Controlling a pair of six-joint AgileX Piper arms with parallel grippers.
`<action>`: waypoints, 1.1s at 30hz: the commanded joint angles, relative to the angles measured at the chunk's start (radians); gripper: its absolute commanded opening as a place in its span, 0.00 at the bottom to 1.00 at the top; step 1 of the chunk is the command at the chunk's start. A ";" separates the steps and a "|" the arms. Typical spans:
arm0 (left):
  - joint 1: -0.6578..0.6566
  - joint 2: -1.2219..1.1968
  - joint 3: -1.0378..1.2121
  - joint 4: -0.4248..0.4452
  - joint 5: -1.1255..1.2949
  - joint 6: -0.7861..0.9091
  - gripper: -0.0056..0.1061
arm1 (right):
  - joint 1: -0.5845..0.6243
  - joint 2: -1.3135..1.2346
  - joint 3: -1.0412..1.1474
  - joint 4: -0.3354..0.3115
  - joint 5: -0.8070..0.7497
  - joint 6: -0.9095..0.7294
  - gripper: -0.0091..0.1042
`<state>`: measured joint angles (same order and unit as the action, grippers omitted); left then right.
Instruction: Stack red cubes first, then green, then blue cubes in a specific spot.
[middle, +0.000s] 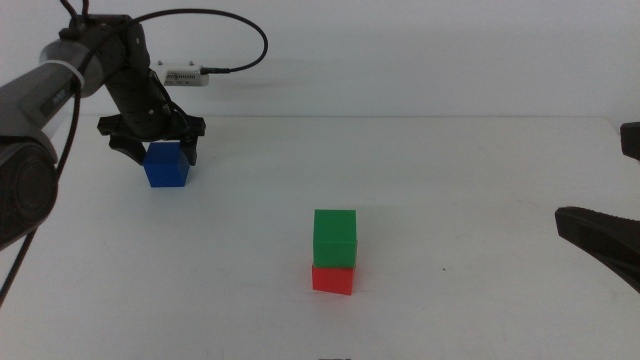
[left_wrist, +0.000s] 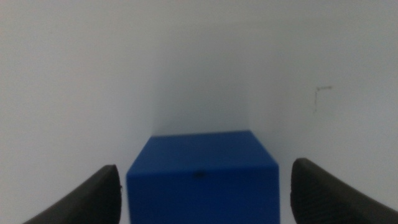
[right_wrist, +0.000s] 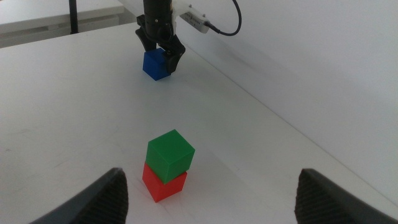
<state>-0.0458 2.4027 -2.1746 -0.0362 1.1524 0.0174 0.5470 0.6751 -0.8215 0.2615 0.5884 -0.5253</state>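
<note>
The green cube (middle: 335, 236) sits on the red cube (middle: 333, 279) near the middle of the white table, slightly turned against it. At the far left stands the blue cube (middle: 166, 166) on the table. My left gripper (middle: 161, 150) is lowered around it. In the left wrist view the blue cube (left_wrist: 202, 180) lies between the open jaws, with a gap on each side. My right gripper (right_wrist: 211, 183) waits open at the right edge, well short of the green cube (right_wrist: 171, 152) and the red cube (right_wrist: 163, 185).
A small white device (middle: 186, 75) with a black cable is mounted on the left arm, above the table. The table's far edge meets a white wall. Bare tabletop lies between the stack and the blue cube.
</note>
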 joint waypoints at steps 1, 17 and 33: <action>-0.002 -0.064 -0.034 -0.022 -0.038 0.000 0.86 | -0.010 0.000 -0.027 0.006 -0.068 -0.005 0.75; -0.002 -0.052 -0.067 -0.078 0.089 0.000 0.12 | -0.010 0.000 -0.027 0.006 -0.068 -0.005 0.75; -0.188 -0.540 0.353 0.045 0.034 -0.307 0.04 | -0.010 0.000 -0.027 0.006 -0.068 -0.005 0.75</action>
<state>-0.2048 1.9848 -1.8546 -0.0168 1.2243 -0.2138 0.5470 0.6751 -0.8215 0.2615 0.5884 -0.5253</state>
